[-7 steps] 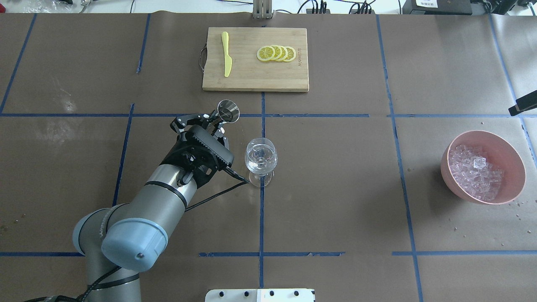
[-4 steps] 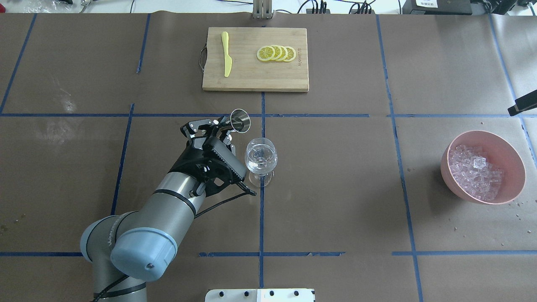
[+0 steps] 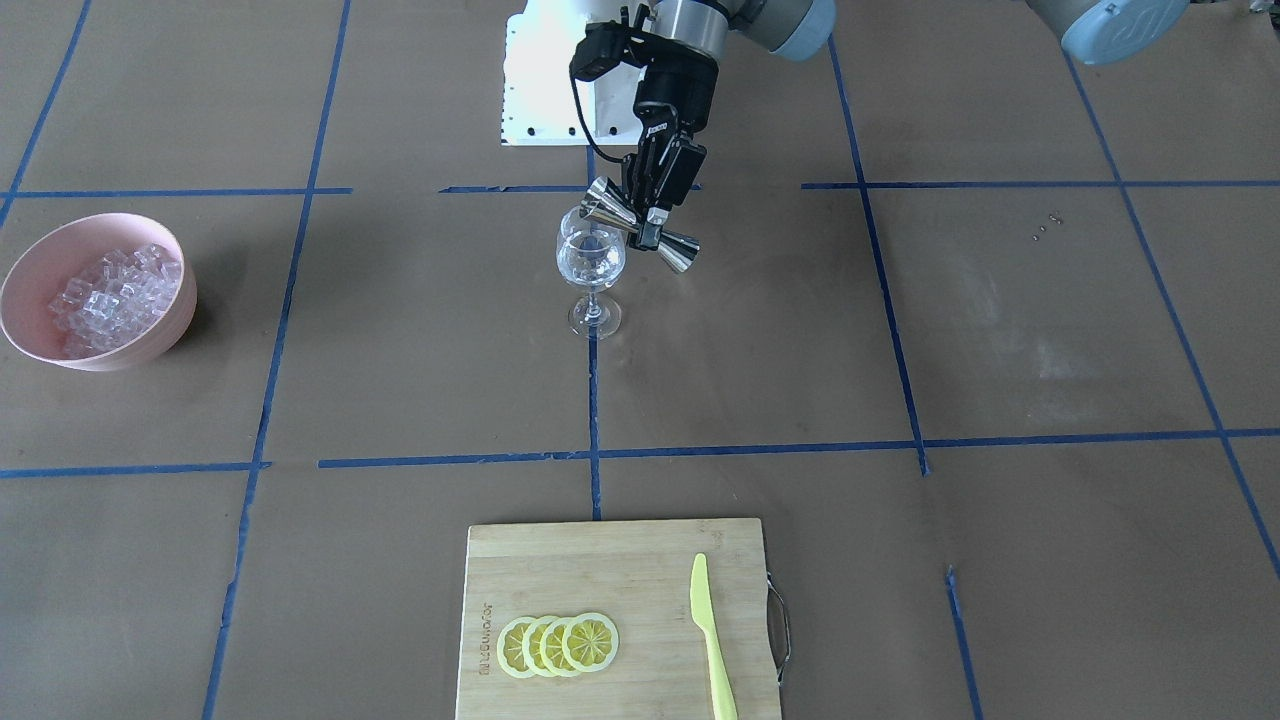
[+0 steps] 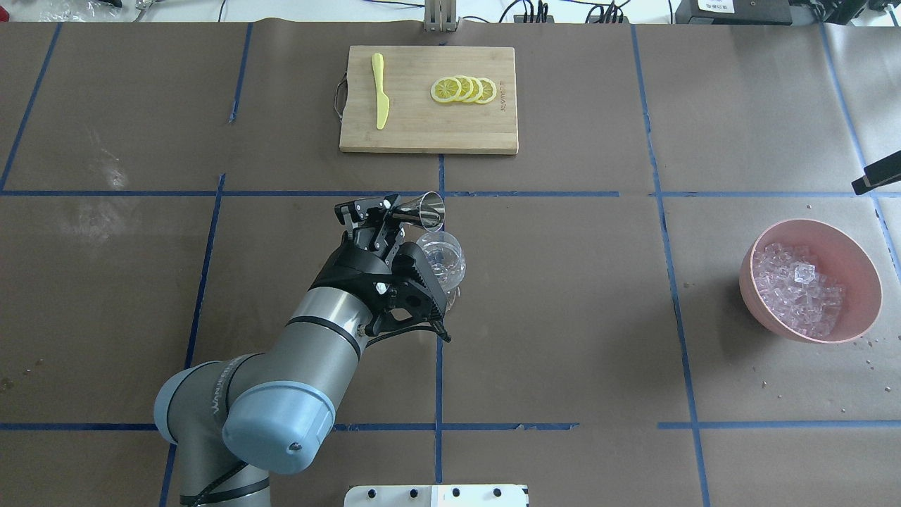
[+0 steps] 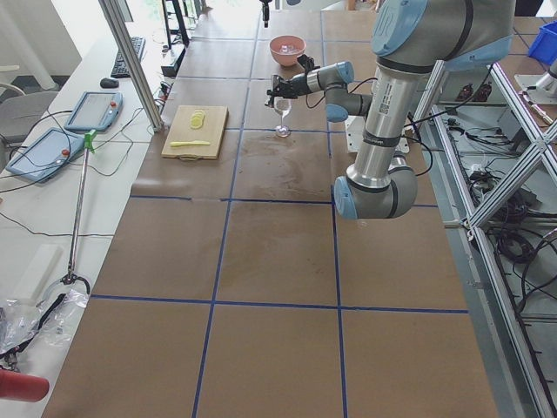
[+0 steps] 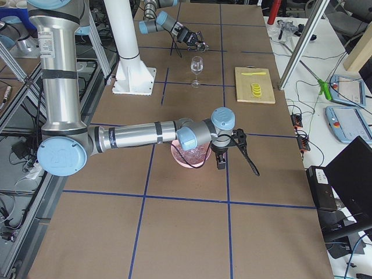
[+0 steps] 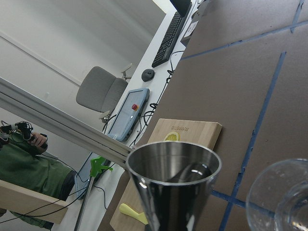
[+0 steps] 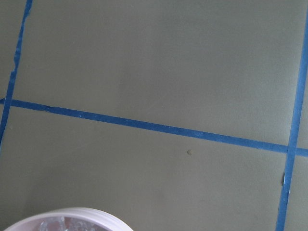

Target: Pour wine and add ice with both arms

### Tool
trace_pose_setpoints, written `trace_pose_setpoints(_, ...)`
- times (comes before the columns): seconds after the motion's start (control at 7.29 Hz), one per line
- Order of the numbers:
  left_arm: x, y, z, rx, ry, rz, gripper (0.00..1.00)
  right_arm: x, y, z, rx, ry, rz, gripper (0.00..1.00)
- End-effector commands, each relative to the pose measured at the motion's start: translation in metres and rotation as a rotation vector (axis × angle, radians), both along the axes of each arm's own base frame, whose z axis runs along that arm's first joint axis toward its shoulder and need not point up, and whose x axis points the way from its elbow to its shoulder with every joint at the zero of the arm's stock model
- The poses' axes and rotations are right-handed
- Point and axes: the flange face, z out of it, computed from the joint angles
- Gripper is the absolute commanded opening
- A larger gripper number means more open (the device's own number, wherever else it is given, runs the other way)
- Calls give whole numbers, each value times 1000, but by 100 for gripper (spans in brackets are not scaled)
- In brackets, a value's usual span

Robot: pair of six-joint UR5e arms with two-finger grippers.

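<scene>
Brown paper-covered table (image 4: 563, 317) with a blue tape grid; desks and cables past the far edge. The left arm (image 4: 317, 338) reaches in from the near left. The left gripper (image 3: 645, 212) is clamped on the waist of a steel jigger (image 4: 426, 211). The jigger is tipped on its side, with one cup's mouth just over the rim of the wine glass (image 3: 592, 262). The glass stands upright at table centre on a tape line. Well to the right is a pink bowl (image 3: 150, 345) with the ice (image 4: 795, 292) heaped inside. The right gripper (image 6: 221, 158) hangs just beside the bowl; its fingers are wide open. Far centre is a wooden cutting board (image 4: 422, 127) with overlapping lemon slices (image 4: 464, 89) on its right and a yellow knife (image 4: 380, 91) on its left.
</scene>
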Motion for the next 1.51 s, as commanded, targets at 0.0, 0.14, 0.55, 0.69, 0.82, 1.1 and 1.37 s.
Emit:
trace_pose_setpoints(0.0, 4, -1, 6, 45, -113, -16, 0, 0, 0, 1, -1, 0, 0, 100)
trace_pose_setpoints(0.14, 5, -2, 7, 50, -127, -29, 0, 0, 0, 1, -1, 0, 0, 100)
trace_pose_setpoints(0.55, 12, 5, 9, 100, -276, -21, 0, 0, 0, 1, -1, 0, 0, 100)
trace_pose_setpoints(0.69, 14, 7, 10, 103, -307, -16, 0, 0, 0, 1, -1, 0, 0, 100)
trace_pose_setpoints(0.82, 14, 7, 9, 114, -347, -10, 0, 0, 0, 1, -1, 0, 0, 100)
trace_pose_setpoints(1.1, 11, 7, 7, 141, -401, 1, 0, 0, 0, -2, 3, -1, 0, 100)
trace_pose_setpoints(1.37, 13, 8, 8, 156, -473, 15, 0, 0, 0, -3, 5, -1, 0, 100)
